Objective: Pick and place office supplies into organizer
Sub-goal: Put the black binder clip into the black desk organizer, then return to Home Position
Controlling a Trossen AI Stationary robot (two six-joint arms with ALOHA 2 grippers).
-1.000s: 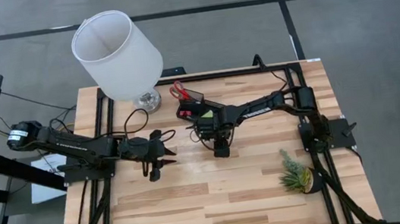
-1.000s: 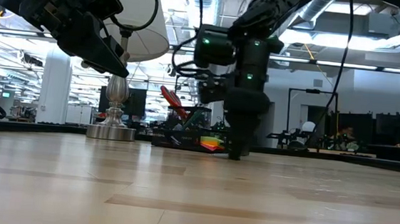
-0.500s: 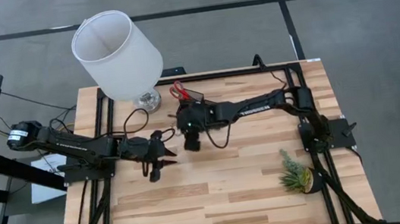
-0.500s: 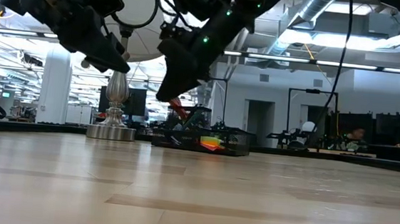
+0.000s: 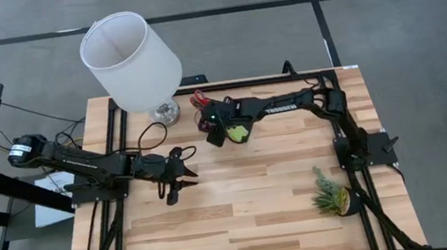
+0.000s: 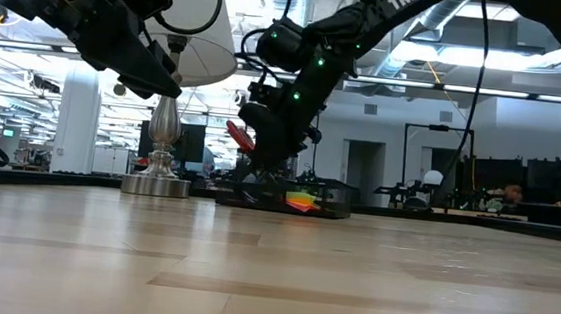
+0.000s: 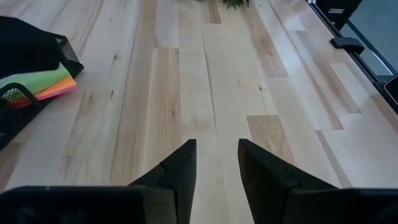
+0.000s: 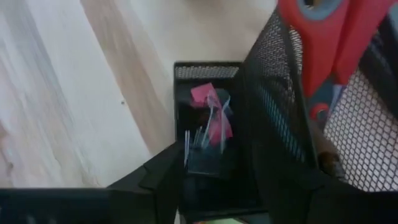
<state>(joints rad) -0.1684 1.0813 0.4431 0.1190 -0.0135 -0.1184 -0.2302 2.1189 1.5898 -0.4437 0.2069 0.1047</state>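
The black mesh organizer [image 5: 224, 115] stands at the table's far middle, beside the lamp base. Red-handled scissors [image 8: 323, 43] stand in its tall cup section. A lime-green sticky-note pad [image 5: 238, 132] lies in its low tray, and a small pink-red piece [image 8: 208, 109] lies in a small low compartment. My right gripper [image 8: 211, 180] hovers over that compartment, part open. In the low view my right gripper [image 6: 264, 171] slants down at the organizer [image 6: 297, 204]. My left gripper [image 7: 217, 146] waits open above bare wood to the left of the organizer. My right gripper has nothing pinched between its two fingertips. The fingers slant down from above and from the table's right. They are lifted clear, over the organizer's small low compartment.
A white-shaded lamp [image 5: 130, 58] stands at the far left on a chrome base [image 5: 164, 113]. A small green spiky plant [image 5: 333, 195] sits near the right rail. Black frame rails [image 5: 357, 168] run along both sides. Bare wood lies across the table's middle and near side.
My right gripper has risen from the tabletop near the middle. It has swung left and toward the far edge, and now tips down over the organizer. Its fingers have opened wider, with nothing between them.
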